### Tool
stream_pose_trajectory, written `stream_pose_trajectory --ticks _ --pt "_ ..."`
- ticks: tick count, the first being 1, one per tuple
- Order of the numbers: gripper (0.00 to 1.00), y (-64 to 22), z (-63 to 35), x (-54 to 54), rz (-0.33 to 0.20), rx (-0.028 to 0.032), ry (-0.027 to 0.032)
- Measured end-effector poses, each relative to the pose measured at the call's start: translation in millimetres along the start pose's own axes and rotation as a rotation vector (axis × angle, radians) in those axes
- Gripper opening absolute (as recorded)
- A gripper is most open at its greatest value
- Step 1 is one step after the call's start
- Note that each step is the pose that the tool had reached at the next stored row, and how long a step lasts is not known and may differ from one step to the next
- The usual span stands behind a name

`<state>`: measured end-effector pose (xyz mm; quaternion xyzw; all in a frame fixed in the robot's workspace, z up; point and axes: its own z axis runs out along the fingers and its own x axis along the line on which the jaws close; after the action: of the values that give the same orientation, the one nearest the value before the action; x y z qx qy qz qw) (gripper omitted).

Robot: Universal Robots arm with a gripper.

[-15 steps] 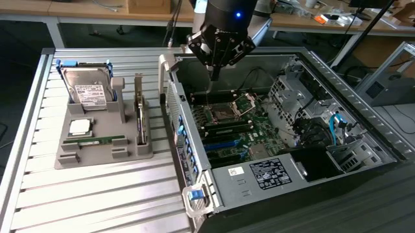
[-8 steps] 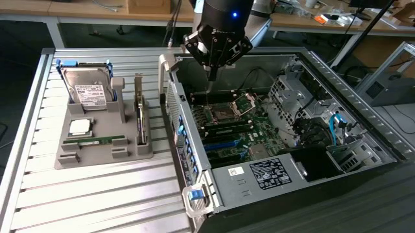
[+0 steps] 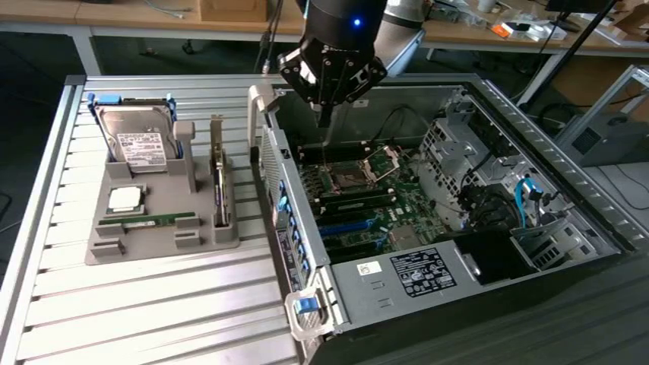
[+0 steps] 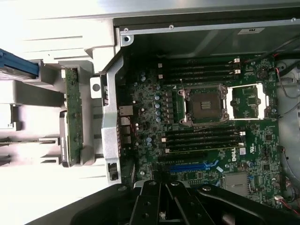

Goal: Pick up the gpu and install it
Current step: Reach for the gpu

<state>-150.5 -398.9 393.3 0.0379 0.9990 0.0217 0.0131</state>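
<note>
A worktop of ribbed silver metal slats with a metal rail along its edge carries two things. An open computer case lies on its side directly beneath the pincer, its uncovered side turned up toward the pincer. A grey moulded holder sits flat on the slats to the exterior view's left of the pincer, just beside the case. Bare slats run on beyond the holder, farther from the pincer.
</note>
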Motion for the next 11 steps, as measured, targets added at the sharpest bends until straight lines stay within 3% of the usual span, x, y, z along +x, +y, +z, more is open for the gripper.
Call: stream_pose_trajectory --ticks 11 --pt "0.11 -0.8 -0.3 10.1 0.0 0.0 0.0"
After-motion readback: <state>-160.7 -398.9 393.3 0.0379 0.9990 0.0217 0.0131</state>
